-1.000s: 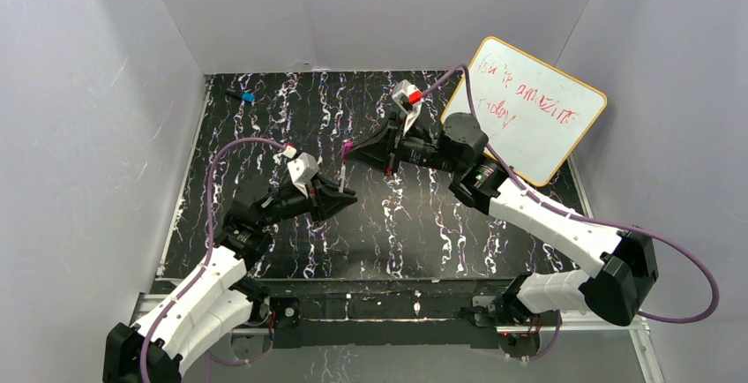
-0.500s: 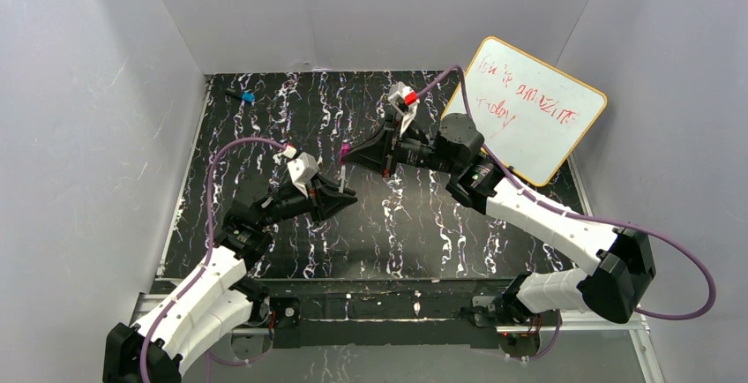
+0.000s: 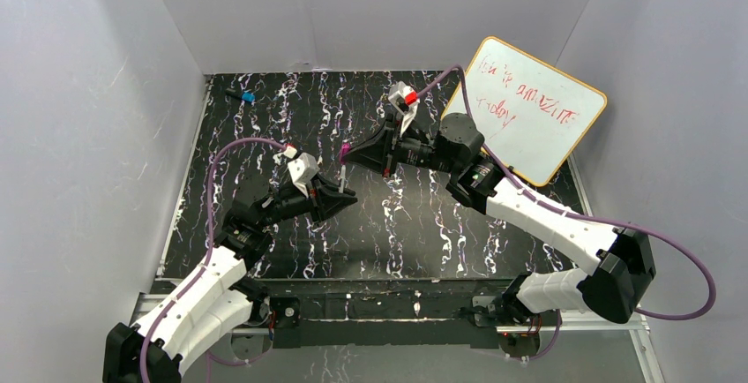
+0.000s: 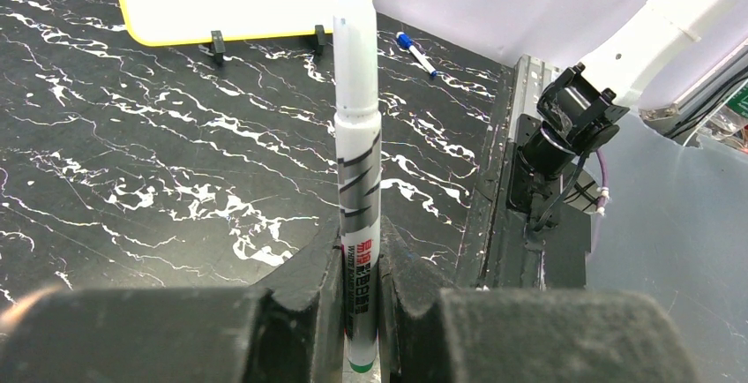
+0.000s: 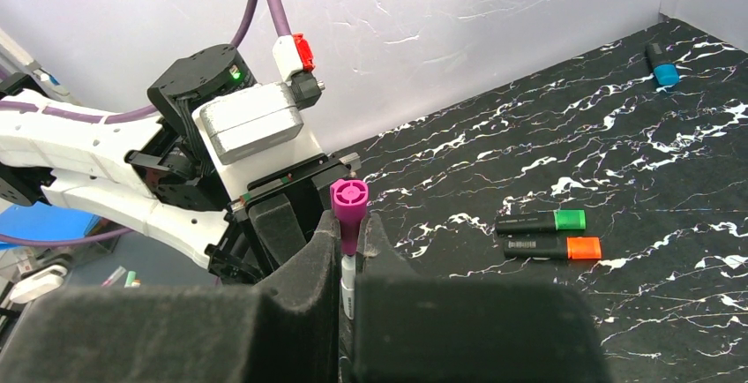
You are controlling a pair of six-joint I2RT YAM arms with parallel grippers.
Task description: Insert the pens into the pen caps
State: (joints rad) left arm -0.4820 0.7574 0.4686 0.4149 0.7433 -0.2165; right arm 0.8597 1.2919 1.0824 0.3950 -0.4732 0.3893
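1. Top view: the black worktop (image 3: 423,224), veined white, is boxed in by pale walls. A yellow-framed whiteboard (image 3: 529,109) leans at the far right. The left pincer (image 3: 341,191) is clenched on the white pen (image 3: 340,178), upright above mid-worktop. Just above it, the right pincer (image 3: 347,155) grasps the purple cap (image 3: 343,147).
2. Left wrist view: the white pen (image 4: 357,162), grey-striped with red print, stands clamped between 2 dark fingers (image 4: 309,286). A blue-capped pen (image 4: 415,52) lies near the wall.
3. Right wrist view: the purple cap (image 5: 349,208) sits directly over the white pen's end (image 5: 347,290). Whether it is fully seated I cannot tell. 2 black markers, the green-ended marker (image 5: 540,221) and the orange-ended marker (image 5: 551,248), lie side by side on the worktop.
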